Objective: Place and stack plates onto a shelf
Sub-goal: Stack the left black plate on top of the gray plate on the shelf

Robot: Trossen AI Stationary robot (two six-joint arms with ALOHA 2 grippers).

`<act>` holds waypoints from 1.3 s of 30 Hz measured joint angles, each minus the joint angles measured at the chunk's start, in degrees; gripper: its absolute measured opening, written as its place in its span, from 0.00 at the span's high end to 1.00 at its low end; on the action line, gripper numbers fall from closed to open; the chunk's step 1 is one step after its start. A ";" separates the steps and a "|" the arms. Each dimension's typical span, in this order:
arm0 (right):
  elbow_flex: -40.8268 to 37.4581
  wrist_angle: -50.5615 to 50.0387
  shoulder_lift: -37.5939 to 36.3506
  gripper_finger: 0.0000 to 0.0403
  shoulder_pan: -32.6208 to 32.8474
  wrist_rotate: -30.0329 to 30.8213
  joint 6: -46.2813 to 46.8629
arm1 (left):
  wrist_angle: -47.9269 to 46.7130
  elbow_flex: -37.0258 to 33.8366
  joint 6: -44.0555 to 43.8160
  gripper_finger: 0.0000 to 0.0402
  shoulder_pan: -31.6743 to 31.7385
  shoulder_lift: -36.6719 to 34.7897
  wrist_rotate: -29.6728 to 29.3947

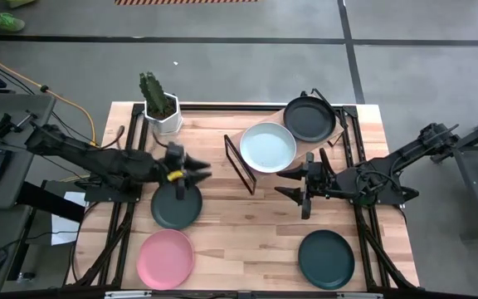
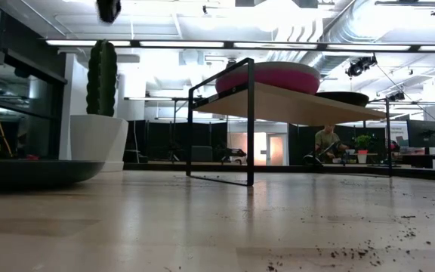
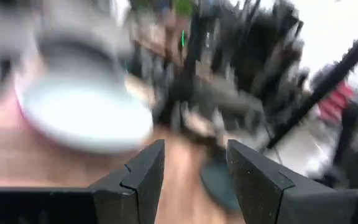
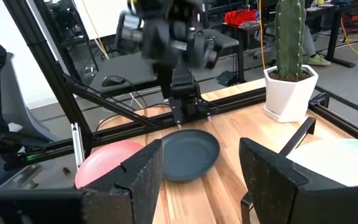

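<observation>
The shelf (image 1: 265, 178) stands at the table's far middle. On it, a pale mint-white plate (image 1: 268, 147) lies on a magenta plate (image 2: 266, 78), with a dark plate (image 1: 309, 119) beside them. A second dark plate (image 1: 177, 208) lies flat on the table under my left gripper (image 1: 193, 172), which hovers open above it and holds nothing. In the left wrist view the scene behind my left gripper (image 3: 194, 174) is blurred. A light pink plate (image 1: 166, 259) and a third dark plate (image 1: 326, 259) lie near the near edge. My right gripper (image 1: 293, 184) (image 4: 201, 180) waits open beside the shelf.
A white faceted pot with a cactus (image 1: 160, 112) stands at the far left, beside the shelf. Black frame rails (image 1: 359, 224) run along both table sides. Bare wood lies in the middle between the dark plate and my right gripper.
</observation>
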 joint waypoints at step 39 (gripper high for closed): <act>0.04 -5.81 0.04 0.52 0.00 2.27 0.63 | -44.84 13.75 -44.27 0.59 -5.84 43.10 13.58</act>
